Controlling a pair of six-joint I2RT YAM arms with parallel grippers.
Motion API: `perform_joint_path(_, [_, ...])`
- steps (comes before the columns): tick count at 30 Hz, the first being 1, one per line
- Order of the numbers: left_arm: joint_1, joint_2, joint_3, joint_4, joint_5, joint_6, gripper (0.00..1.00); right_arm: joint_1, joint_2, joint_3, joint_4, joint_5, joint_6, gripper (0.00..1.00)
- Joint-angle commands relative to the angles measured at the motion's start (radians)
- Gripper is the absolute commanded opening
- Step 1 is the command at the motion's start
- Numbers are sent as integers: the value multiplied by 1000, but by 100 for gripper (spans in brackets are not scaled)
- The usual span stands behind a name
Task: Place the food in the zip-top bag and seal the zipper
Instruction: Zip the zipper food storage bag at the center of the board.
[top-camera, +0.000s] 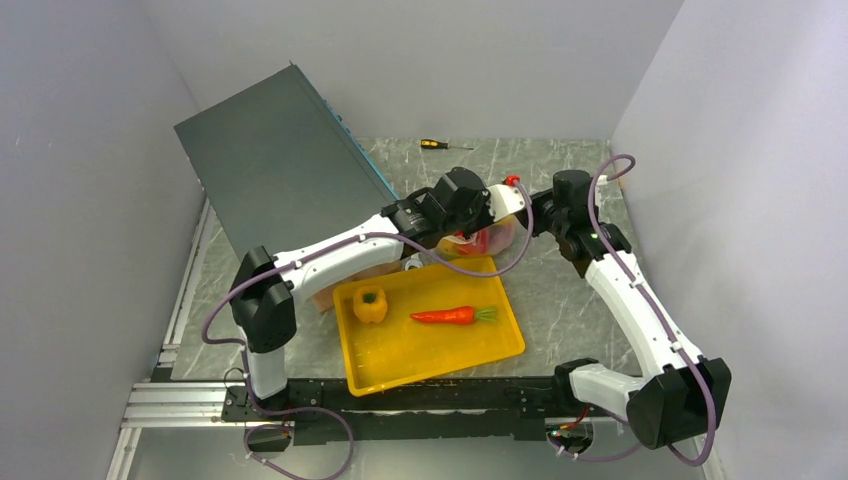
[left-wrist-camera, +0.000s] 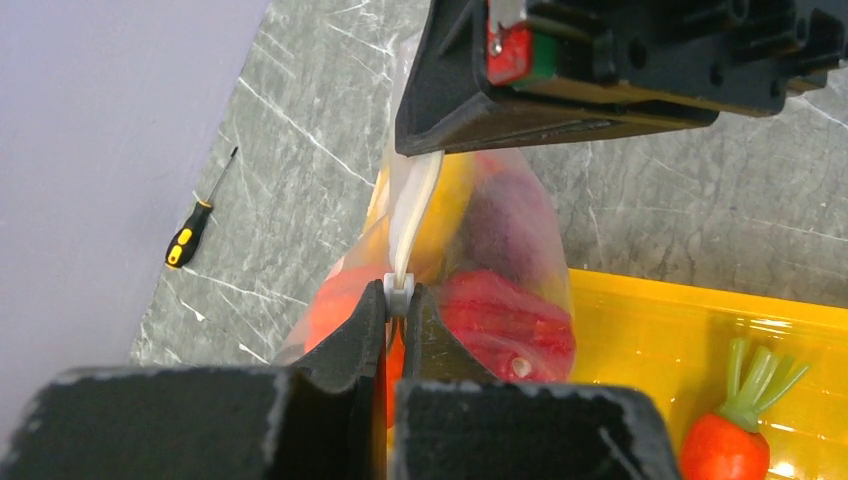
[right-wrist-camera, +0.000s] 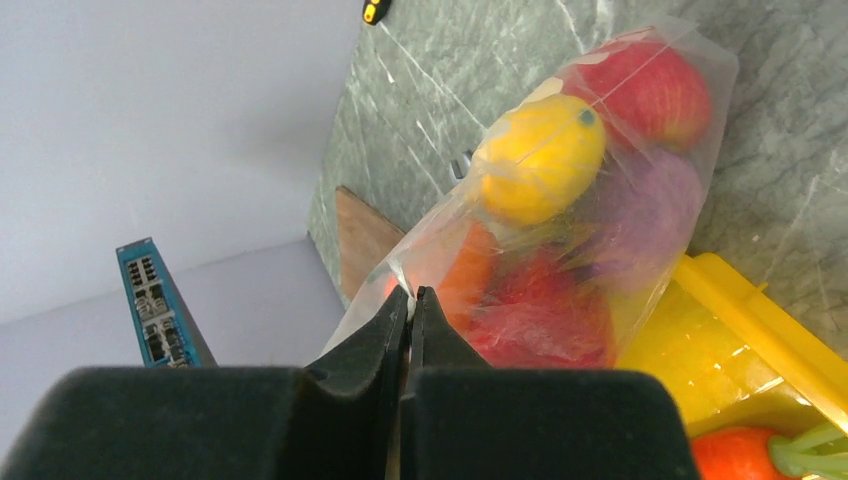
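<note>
The zip-top bag (right-wrist-camera: 640, 230) hangs between my two grippers above the far edge of the yellow tray (top-camera: 400, 360). Inside it is food: a yellow piece (right-wrist-camera: 540, 160), red ones (right-wrist-camera: 650, 90) and a purple one (right-wrist-camera: 650, 205). My left gripper (left-wrist-camera: 401, 297) is shut on the zipper (left-wrist-camera: 412, 210) at its small white slider. My right gripper (right-wrist-camera: 410, 297) is shut on the bag's edge at the other end of the mouth. A carrot (top-camera: 450, 315) and a yellow pepper (top-camera: 371, 304) lie loose in the tray.
A screwdriver (top-camera: 433, 144) lies on the marble table near the back wall. A large grey box (top-camera: 280, 160) leans at the back left, with a blue device (right-wrist-camera: 160, 310) along its edge. White walls close in on both sides.
</note>
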Motion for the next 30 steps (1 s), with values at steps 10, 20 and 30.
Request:
perform_joint_path(10, [-6, -115, -78, -108, -37, 87, 0, -282, 76, 94, -23, 78, -87, 0])
perform_joint_path(20, [-5, -130, -79, -161, -28, 92, 0, -336, 130, 164, -11, 104, -149, 0])
perform_joint_path(30, [-5, -162, -132, -198, -53, 99, 0, -380, 214, 223, 7, 139, -192, 0])
